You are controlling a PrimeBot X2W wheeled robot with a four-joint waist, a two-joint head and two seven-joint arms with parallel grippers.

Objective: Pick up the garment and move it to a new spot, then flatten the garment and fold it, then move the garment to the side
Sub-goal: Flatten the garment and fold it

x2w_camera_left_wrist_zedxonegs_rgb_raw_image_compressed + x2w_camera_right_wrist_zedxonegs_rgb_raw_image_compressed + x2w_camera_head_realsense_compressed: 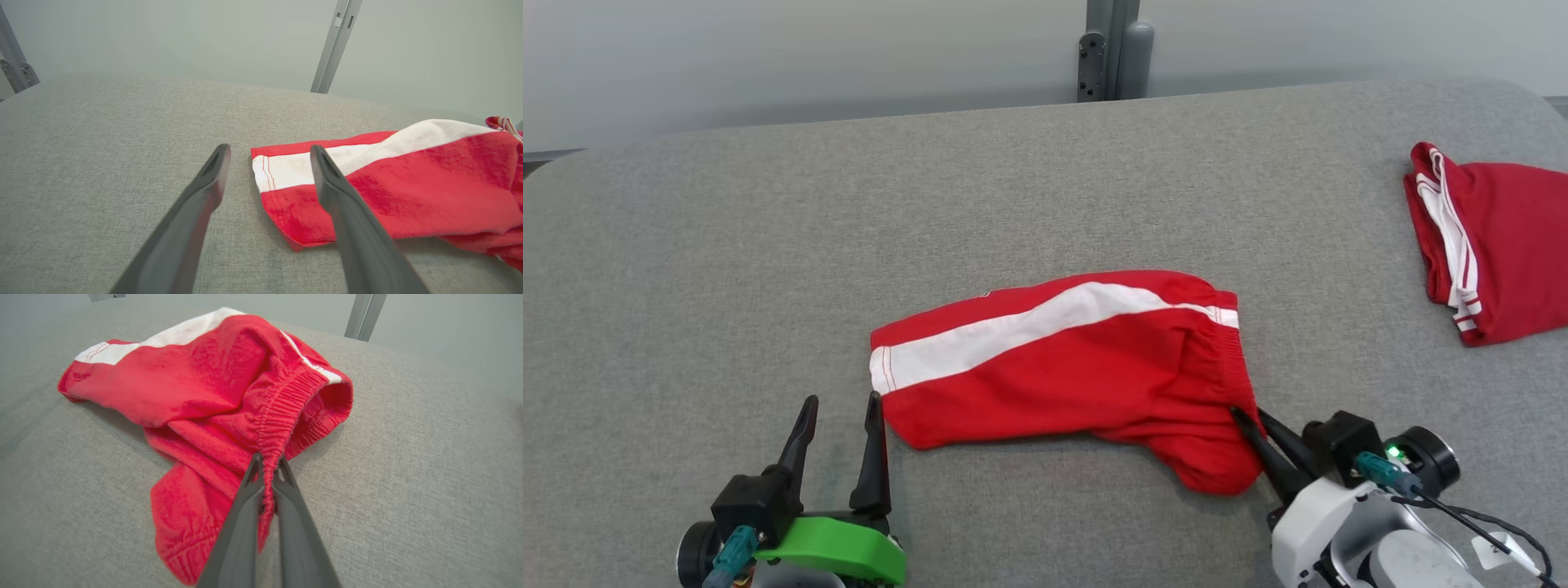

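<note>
Your right gripper (1247,415) comes in from the near right, fingers angled toward the far left and clamped on the elastic waistband (282,412) of the red shorts (1054,367). The shorts lie rumpled mid-way across the grey padded surface (727,229), white stripe up, waistband to the right. Your left gripper (843,400) sits low at the near left, fingers spread wide, pointing away, empty, just beside the leg hem. Another red garment (1503,245) lies folded far right.
</note>
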